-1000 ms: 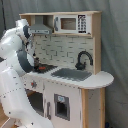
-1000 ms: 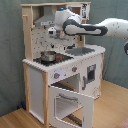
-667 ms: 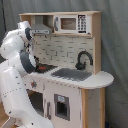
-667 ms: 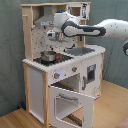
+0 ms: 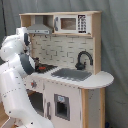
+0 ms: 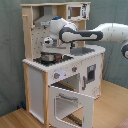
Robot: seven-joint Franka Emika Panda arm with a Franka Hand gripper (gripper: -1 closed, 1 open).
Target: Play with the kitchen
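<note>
Whether the jaws are parted or closed cannot be told: the gripper [image 6: 48, 49] hangs low over the stovetop [image 6: 46, 60] in the second exterior view, its tip lost against a shiny metal pot [image 6: 49, 57]. At the first exterior view's left the white arm [image 5: 17, 75] hides that stovetop corner. The kitchen [image 5: 75, 70] fills both exterior views, oven door [image 6: 70, 102] swung open; sink [image 5: 72, 74] and faucet [image 5: 83, 58] lie rightward.

The kitchen [image 6: 65, 75] shows matt white panels and pale wood edging, with a shiny metal pot [image 6: 49, 56] on its stovetop.
</note>
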